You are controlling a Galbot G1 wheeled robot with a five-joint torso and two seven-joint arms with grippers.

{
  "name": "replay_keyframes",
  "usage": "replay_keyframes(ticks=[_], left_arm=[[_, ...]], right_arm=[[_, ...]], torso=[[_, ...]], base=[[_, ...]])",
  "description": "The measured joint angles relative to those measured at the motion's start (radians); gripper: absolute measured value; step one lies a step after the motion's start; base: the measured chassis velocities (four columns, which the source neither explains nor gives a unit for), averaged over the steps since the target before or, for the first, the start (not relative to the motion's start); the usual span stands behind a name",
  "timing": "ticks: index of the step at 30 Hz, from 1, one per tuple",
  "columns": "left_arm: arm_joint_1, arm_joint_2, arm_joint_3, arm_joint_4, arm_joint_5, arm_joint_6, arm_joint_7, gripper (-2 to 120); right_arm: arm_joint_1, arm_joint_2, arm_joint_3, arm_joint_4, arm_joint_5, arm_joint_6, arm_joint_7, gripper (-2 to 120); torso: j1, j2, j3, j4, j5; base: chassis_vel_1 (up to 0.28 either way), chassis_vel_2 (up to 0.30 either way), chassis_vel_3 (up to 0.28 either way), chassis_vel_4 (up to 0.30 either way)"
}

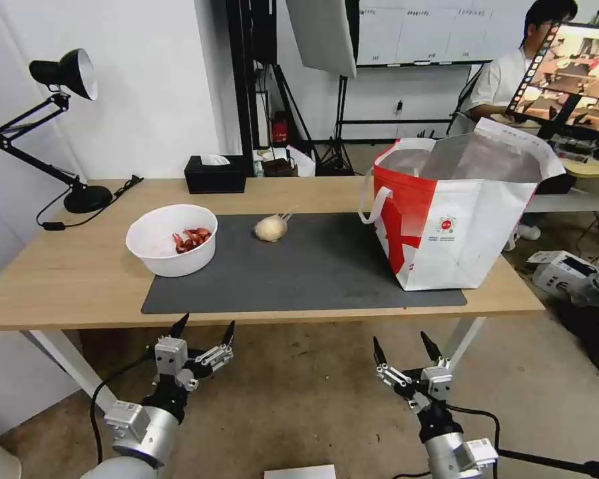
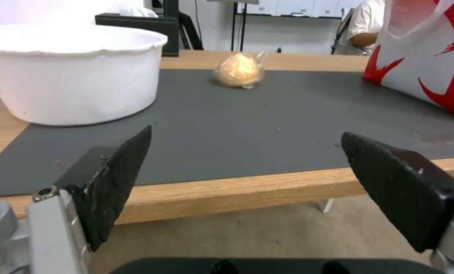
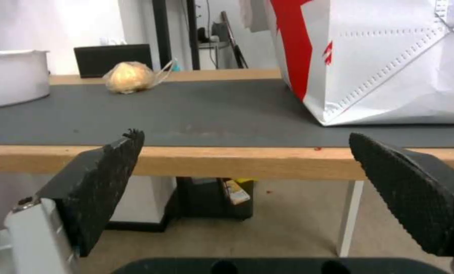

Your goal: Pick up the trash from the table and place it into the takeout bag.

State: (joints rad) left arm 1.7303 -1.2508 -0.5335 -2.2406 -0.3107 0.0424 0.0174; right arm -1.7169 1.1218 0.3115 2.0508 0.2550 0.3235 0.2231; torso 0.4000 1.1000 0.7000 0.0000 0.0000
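A white bowl [image 1: 172, 240] of red shells sits on the mat's left edge on the counter [image 1: 60, 279]. A wrapped beige ball [image 1: 271, 228] lies mid-mat; the red-and-white takeout bag [image 1: 446, 219] stands at the right end. Below the front edge, left gripper [image 1: 203, 326] and right gripper [image 1: 402, 346] hover, jaws wide, empty.

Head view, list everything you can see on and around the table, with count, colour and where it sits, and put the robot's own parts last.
table: one, light wood, white legs, ahead of the robot.
mat: one, dark grey, on the table's middle.
bowl: one, white, red shells inside, at the mat's left edge.
wrapped ball: one, beige, on the mat near its far edge.
takeout bag: one, red and white, foil-lined, open, on the mat's right end.
tissue box: one, black, at the table's far edge.
desk lamp: one, black, far left corner.
left gripper: open, below the table's near edge.
right gripper: open, below the near edge.
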Motion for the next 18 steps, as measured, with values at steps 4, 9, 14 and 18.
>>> replay_keyframes(ticks=[4,9,14,18], left_arm=[[0.0,0.001,0.0,0.0,0.0,0.0,0.0,100],[0.0,0.004,-0.001,-0.002,0.0,0.001,0.0,100],[0.003,0.005,-0.007,-0.006,-0.001,0.001,0.0,100],[0.002,0.007,-0.011,-0.008,-0.006,0.001,0.0,100]], right_arm=[[0.0,-0.003,0.0,0.003,0.002,-0.002,0.001,100],[-0.002,-0.005,-0.001,0.006,0.002,-0.003,0.003,100],[-0.005,-0.018,0.003,0.01,0.007,-0.004,0.004,100],[-0.004,-0.021,0.007,0.018,0.006,-0.011,0.007,100]], torso=[[0.0,0.0,0.0,0.0,0.0],[0.0,0.0,0.0,0.0,0.0],[0.0,0.0,0.0,0.0,0.0],[0.0,0.0,0.0,0.0,0.0]], base=[[0.0,0.0,0.0,0.0],[0.0,0.0,0.0,0.0],[0.0,0.0,0.0,0.0],[0.0,0.0,0.0,0.0]])
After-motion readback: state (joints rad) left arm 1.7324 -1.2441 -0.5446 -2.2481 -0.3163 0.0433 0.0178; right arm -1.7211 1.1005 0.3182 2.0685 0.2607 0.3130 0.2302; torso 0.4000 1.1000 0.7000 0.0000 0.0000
